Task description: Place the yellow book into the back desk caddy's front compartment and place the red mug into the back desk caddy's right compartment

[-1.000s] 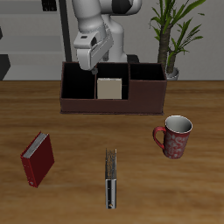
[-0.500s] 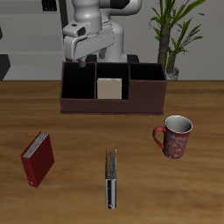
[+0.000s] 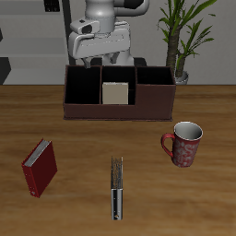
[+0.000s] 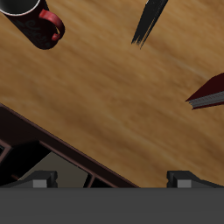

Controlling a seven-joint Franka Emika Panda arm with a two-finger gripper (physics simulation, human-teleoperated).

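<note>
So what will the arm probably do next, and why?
Probably swing toward the speckled red mug and descend on it. The pale yellow book already stands in the long maroon caddy, the mug sits on the wooden table, and the gripper hangs high, holding nothing.

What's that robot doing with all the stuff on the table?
It's tidying things into the back desk caddy. The yellow book already stands in the front compartment, and the arm has lifted up behind the caddy. Its gripper holds nothing, and its fingers are spread apart. The red mug sits on the table, not yet put in the right compartment. A red book and a dark book lie nearer the front.
</note>
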